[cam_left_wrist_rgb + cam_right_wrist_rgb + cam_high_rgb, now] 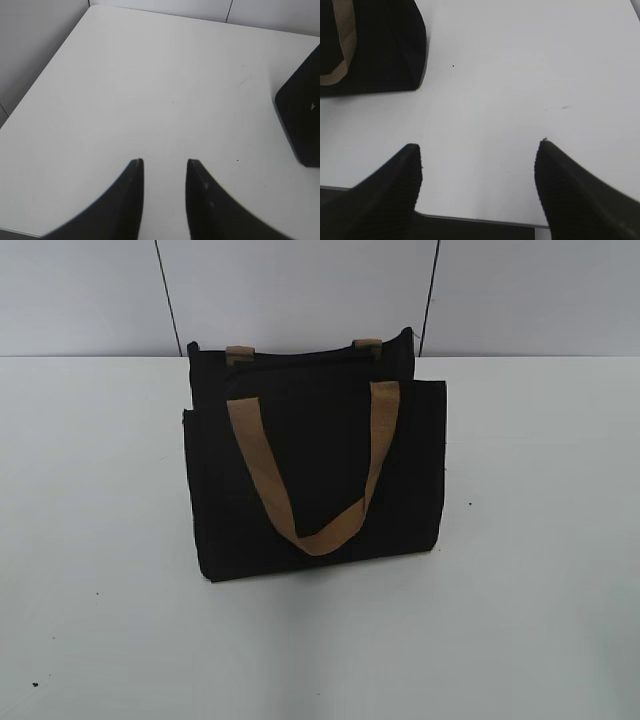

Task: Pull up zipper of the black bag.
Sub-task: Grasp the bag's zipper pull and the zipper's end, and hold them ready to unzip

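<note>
The black bag (315, 475) stands upright in the middle of the white table, its tan front handle (310, 510) hanging down over the front panel. The zipper is not visible in any view. A corner of the bag shows at the right edge of the left wrist view (302, 120) and at the top left of the right wrist view (380, 45). My left gripper (165, 161) is open and empty above bare table, left of the bag. My right gripper (480, 145) is wide open and empty near the table's front edge, right of the bag. Neither gripper shows in the exterior view.
The white table (520, 590) surrounds the bag on all sides. A grey panelled wall (300, 290) stands behind the table. The table's front edge (480, 218) lies just under the right gripper.
</note>
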{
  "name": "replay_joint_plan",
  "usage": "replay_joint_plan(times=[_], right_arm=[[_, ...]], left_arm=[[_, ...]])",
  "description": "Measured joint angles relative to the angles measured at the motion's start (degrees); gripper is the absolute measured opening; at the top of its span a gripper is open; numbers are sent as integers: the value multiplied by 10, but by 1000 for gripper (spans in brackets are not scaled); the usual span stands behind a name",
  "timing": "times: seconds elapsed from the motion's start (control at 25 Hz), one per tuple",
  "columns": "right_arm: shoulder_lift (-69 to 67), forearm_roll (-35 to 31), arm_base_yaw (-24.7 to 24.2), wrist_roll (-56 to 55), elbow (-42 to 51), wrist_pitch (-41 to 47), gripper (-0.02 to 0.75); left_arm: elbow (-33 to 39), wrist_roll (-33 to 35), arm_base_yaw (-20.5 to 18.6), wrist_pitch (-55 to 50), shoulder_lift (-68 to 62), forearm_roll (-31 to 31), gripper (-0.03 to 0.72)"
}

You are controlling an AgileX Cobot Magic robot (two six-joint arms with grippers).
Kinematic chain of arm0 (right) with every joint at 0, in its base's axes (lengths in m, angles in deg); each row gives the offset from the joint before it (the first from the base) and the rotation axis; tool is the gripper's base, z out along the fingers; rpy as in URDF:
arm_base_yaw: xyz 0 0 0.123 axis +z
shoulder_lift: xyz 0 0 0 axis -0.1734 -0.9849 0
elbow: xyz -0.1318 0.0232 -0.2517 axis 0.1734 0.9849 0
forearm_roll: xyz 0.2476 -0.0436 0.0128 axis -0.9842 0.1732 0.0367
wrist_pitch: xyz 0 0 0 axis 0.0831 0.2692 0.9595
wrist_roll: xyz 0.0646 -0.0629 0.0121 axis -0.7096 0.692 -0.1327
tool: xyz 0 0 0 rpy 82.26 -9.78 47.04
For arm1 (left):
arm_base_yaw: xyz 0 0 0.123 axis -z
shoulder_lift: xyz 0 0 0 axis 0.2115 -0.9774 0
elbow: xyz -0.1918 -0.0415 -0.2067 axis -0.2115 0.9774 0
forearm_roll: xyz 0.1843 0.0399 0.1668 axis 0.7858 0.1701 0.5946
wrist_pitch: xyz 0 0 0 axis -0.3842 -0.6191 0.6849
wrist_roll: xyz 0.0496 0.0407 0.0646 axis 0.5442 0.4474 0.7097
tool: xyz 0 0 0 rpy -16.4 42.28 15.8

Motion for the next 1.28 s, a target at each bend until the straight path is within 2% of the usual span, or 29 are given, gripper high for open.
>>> replay_joint_plan(times=[0.28, 0.44, 0.64, 0.96, 1.28], right_arm=[[0, 0, 0, 0, 0, 0, 541], [0, 0, 0, 0, 0, 0, 541], [0, 0, 0, 0, 0, 0, 541], [0, 0, 0, 0, 0, 0, 541], [0, 0, 0, 0, 0, 0, 541]], left_arm=[[0, 0, 0, 0, -2, 0, 230], [-4, 0, 0, 8, -54, -5, 237], [-30, 0, 0, 104, -163, -10, 241], [-18, 4, 2, 431, -346, -40, 241], [116, 4, 43, 844, -555, -21, 245]])
